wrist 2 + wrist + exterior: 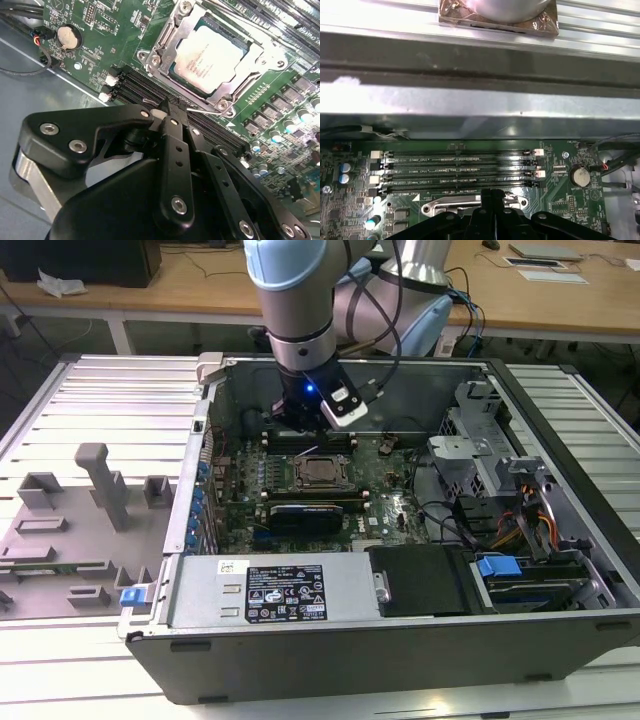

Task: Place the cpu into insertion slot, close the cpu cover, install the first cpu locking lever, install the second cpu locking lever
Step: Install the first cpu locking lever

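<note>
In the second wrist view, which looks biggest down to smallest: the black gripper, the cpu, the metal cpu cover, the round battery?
1. gripper, though it looms large because it sits nearest the camera.
2. cpu cover.
3. cpu, framed inside the cover's window.
4. round battery.

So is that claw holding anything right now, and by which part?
Cannot be told. The gripper has its fingers together, tips at the end of a thin locking lever beside the cpu cover; pinched or merely touched is unclear.

An open computer case (400,645) holds a green motherboard (388,478) with black RAM slots (460,168) and a coin battery (68,37).
</note>
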Available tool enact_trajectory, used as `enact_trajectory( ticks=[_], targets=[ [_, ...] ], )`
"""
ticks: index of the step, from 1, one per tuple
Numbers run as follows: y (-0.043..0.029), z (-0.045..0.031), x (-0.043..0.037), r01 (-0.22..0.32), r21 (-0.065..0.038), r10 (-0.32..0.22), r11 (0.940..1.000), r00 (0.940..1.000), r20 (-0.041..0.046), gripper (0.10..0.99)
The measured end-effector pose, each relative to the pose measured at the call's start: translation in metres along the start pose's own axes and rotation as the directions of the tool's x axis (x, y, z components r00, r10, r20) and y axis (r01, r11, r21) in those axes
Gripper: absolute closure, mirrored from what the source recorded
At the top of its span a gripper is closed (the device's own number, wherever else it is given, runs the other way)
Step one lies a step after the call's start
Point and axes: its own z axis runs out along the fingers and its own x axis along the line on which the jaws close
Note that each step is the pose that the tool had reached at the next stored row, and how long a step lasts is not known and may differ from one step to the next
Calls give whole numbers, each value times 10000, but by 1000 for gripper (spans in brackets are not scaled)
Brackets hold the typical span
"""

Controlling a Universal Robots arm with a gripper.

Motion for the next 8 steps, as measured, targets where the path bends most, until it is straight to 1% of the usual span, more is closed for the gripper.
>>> enact_trajectory(
  ticks=[5, 7, 8],
  targets=[
    [57, 27, 0, -140, 66, 140, 9999, 9999, 29, 980],
    [58, 39, 2, -185, 76, 185, 9998, 9998, 44, 980],
    [56, 52, 6, -226, 86, 225, 9997, 9997, 66, 980]
  ],
)
